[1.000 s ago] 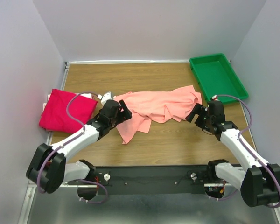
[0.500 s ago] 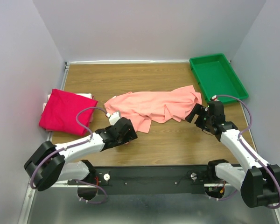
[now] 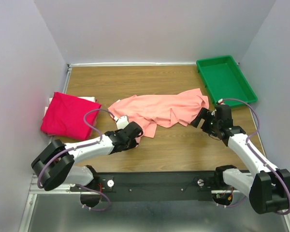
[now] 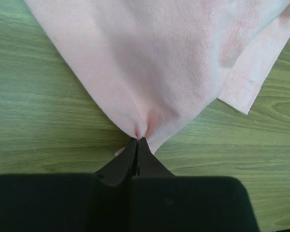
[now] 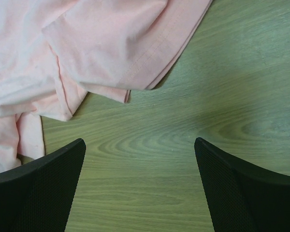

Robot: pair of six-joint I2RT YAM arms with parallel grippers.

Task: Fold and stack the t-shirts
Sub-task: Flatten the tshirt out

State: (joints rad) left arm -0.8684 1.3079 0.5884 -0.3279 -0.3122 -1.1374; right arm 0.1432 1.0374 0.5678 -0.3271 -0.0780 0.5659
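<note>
A crumpled salmon-pink t-shirt [image 3: 164, 108] lies spread across the middle of the wooden table. My left gripper [image 3: 135, 131] is shut on its near left corner, and the left wrist view shows the cloth [image 4: 174, 63] pinched into a point at the closed tips [image 4: 137, 141]. A folded magenta-red t-shirt [image 3: 70, 115] rests at the left edge of the table. My right gripper [image 3: 201, 118] stands open just in front of the pink shirt's right end. In the right wrist view only bare wood lies between its fingers [image 5: 43, 183], with the shirt's sleeve hem [image 5: 135, 63] ahead.
A green plastic tray [image 3: 224, 79] sits at the back right corner. Something white [image 3: 89, 99] shows behind the red shirt. Grey walls close in the table on the left, back and right.
My left gripper moved down from the shirt's upper left edge to its near corner and shut on the cloth. The right arm stayed where it was.
</note>
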